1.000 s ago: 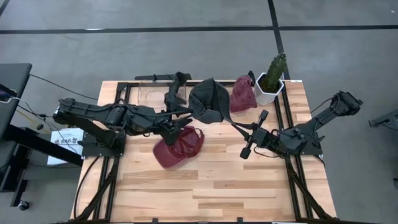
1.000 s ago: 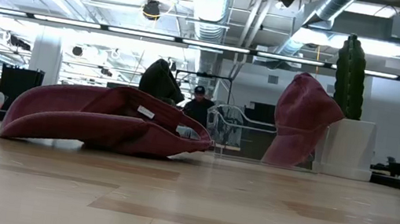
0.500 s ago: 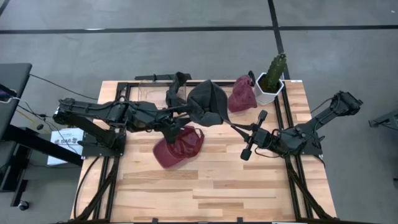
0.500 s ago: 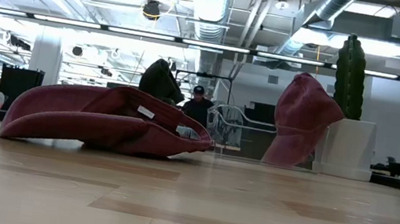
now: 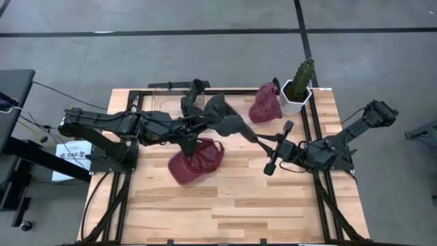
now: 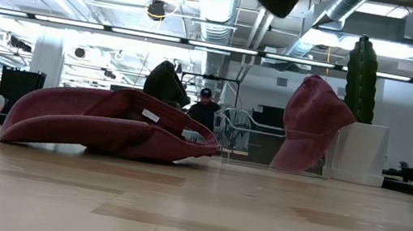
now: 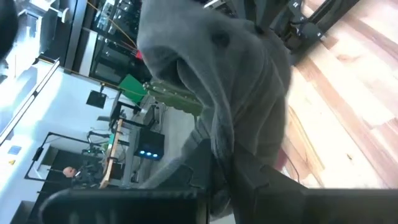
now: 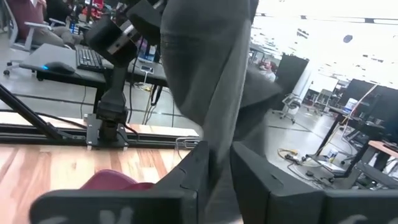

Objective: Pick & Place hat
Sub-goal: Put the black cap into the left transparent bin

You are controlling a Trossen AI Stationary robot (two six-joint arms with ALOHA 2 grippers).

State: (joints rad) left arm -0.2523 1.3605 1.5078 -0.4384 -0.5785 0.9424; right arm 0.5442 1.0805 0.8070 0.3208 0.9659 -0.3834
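Holding the grey hat (image 5: 225,121) up over the middle of the far half of the table (image 5: 239,205), I have both arms on it. My left gripper (image 5: 205,120) is clenched on its left edge, and my right gripper (image 5: 254,139) pinches its right edge between narrow fingers (image 8: 252,177). One red hat (image 5: 196,161) lies below it; another (image 5: 265,104) leans by the cactus pot (image 5: 295,96).
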